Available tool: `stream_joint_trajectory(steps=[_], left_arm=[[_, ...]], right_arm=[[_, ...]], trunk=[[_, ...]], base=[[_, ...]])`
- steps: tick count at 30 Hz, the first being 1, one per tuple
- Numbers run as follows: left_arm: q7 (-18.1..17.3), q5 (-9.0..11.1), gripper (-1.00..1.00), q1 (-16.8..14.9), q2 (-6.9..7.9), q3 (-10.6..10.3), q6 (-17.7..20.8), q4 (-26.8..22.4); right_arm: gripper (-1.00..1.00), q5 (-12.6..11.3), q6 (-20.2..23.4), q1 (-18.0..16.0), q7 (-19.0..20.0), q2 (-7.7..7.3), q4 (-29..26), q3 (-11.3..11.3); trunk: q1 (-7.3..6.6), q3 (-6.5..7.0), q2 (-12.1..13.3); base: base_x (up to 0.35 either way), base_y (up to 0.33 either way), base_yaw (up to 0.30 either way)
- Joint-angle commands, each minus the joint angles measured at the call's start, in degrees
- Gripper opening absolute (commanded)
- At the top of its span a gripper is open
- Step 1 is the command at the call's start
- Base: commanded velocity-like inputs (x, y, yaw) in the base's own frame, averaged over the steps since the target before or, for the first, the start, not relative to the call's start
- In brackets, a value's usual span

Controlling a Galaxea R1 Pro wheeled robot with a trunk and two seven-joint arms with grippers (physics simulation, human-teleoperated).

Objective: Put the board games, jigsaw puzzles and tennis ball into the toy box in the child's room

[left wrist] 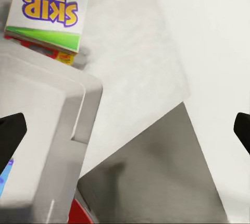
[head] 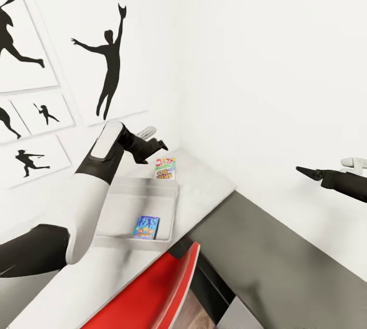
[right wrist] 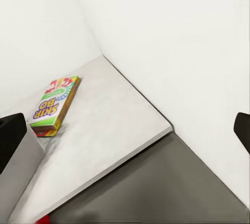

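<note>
A white toy box (head: pixel 120 201) stands on the pale table (head: pixel 204 181), with a blue game box (head: pixel 146 227) lying in its near corner. Just beyond the toy box lies a Skip-Bo board game (head: pixel 165 168). My left gripper (head: pixel 154 141) hovers open above the toy box's far edge, holding nothing. The left wrist view shows the Skip-Bo game (left wrist: pixel 49 5) and the toy box's corner (left wrist: pixel 67 109). My right gripper (head: pixel 307 171) hangs open in the air off the table's right side, and its view shows the Skip-Bo game (right wrist: pixel 54 104) from a distance.
White walls meet behind the table; framed black silhouettes (head: pixel 109 66) hang on the left one. A red slanted panel (head: pixel 153 288) stands against the table's near edge. Dark grey floor (head: pixel 275 262) lies to the right of the table.
</note>
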Motion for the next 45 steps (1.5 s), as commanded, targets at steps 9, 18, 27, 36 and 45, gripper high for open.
stream_joint_trajectory(steps=[9, 18, 27, 36, 45], left_arm=[[3.8, 0.6, 1.00, -4.6, 4.76, 0.3, 4.1, 9.8], [3.8, 0.7, 1.00, -4.4, 5.36, 0.0, 4.0, 9.7], [3.7, 0.8, 1.00, -4.3, 5.29, 0.1, 3.9, 9.8], [3.7, 0.9, 1.00, -4.3, 5.29, 0.1, 3.9, 9.8], [3.8, 1.0, 1.00, -3.2, 5.43, 0.3, 4.0, 9.7]], right_arm=[[1.00, 0.2, 0.3, 0.0, 1.3, 0.20, 0.0, 0.1], [1.00, 0.2, 0.0, 0.3, 1.9, 0.28, 0.0, 0.0], [1.00, 0.2, 0.2, 0.3, 2.1, 0.26, 0.0, 0.0], [1.00, 0.2, 0.3, 0.2, 2.1, 0.19, 0.0, 0.0], [1.00, 0.2, 0.3, 0.3, 2.1, 0.09, 0.0, 0.0]], trunk=[[0.03, -0.12, -0.1], [0.03, -0.12, -0.1], [0.03, -0.12, -0.1], [0.03, -0.12, -0.1], [0.03, -0.12, -0.1]], base=[[0.020, 0.019, -0.279], [0.243, 0.207, -0.045], [0.039, 0.024, -0.246], [0.001, 0.001, -0.293], [0.000, 0.000, -0.294]])
